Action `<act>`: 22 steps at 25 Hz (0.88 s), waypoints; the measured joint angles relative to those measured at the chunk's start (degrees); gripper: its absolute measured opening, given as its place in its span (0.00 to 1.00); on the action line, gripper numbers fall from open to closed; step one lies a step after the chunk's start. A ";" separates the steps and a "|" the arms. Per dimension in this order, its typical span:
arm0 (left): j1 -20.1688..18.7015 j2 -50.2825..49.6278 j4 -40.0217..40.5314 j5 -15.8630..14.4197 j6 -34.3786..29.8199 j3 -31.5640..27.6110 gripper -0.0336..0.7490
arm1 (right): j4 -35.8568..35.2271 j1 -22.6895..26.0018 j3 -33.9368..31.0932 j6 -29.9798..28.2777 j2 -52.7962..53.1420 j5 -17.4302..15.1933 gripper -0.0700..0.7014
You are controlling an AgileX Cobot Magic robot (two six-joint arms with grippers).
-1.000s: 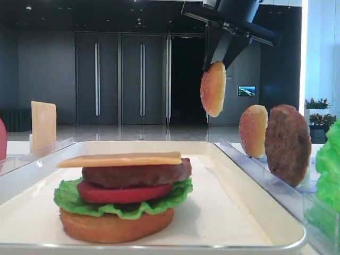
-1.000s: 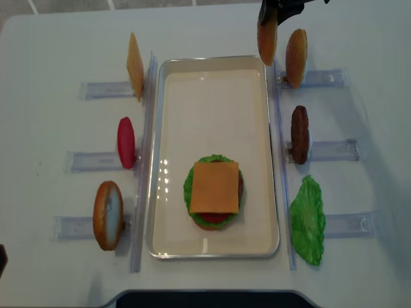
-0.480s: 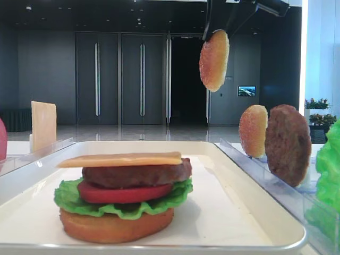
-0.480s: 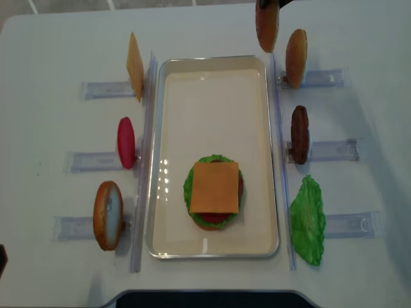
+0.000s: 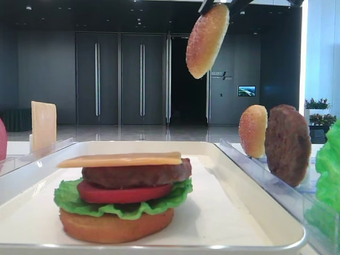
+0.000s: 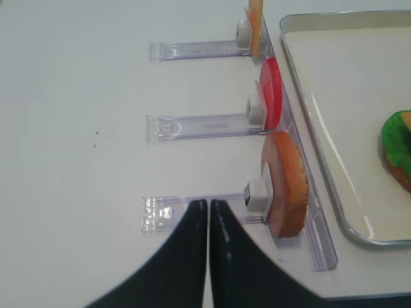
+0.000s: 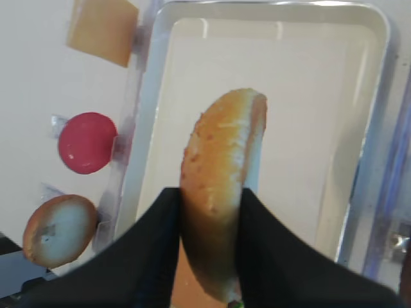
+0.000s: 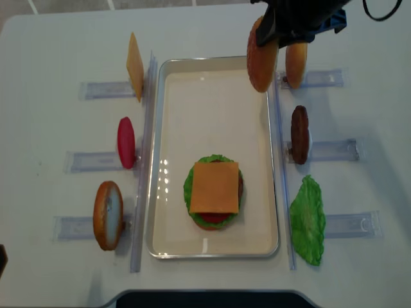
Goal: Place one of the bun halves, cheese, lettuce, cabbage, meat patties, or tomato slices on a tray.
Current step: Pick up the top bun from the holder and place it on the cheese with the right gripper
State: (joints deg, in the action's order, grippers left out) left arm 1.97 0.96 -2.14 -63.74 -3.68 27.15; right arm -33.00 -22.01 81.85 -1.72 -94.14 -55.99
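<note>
My right gripper [image 7: 210, 194] is shut on a seeded bun half [image 7: 221, 173], held on edge and tilted. It hangs high [image 5: 207, 40] above the far right corner of the white tray [image 8: 212, 109], just inside the rim [image 8: 261, 54]. At the tray's near end stands a stack topped by a cheese slice [image 8: 215, 187], over a meat patty [image 5: 135, 174], tomato slice, lettuce and a flat bottom bun. My left gripper [image 6: 209, 206] is shut and empty, high over the table, left of a bun [image 6: 286, 186] standing in a clear rack.
Clear racks flank the tray. On the right stand another bun half [image 8: 296, 58], a meat patty [image 8: 299, 133] and lettuce [image 8: 307, 219]. The left ones hold a cheese slice [image 8: 134, 65], a tomato slice [image 8: 126, 142] and a bun [image 8: 108, 214].
The right gripper has lifted the bun half higher and carried it toward the near end, from just beyond the far end to over the tray's corner. The bun now tilts more. The left gripper has not moved.
</note>
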 joint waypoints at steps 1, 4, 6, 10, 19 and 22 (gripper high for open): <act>0.00 0.00 0.00 0.00 0.00 0.00 0.04 | -2.48 0.00 -2.57 -1.80 1.61 1.34 0.37; 0.00 0.00 0.00 0.00 0.00 0.00 0.04 | -9.88 0.00 -9.17 -7.30 5.71 4.33 0.37; 0.00 0.00 0.00 0.00 0.00 0.00 0.04 | -15.51 0.00 -13.14 -11.75 7.90 5.55 0.37; 0.00 0.00 0.00 0.00 0.00 0.00 0.04 | -28.12 0.00 -21.05 -22.08 11.24 7.06 0.37; 0.00 0.00 0.00 0.00 0.00 0.00 0.04 | -52.46 -0.42 -33.90 -43.60 12.70 6.73 0.37; 0.00 0.00 0.00 0.00 0.00 0.00 0.04 | -53.28 -1.87 -36.97 -44.96 12.80 8.12 0.37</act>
State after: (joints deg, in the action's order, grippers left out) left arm 1.97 0.96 -2.14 -63.74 -3.68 27.15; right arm -86.28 -23.88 44.88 -46.68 -81.34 -47.87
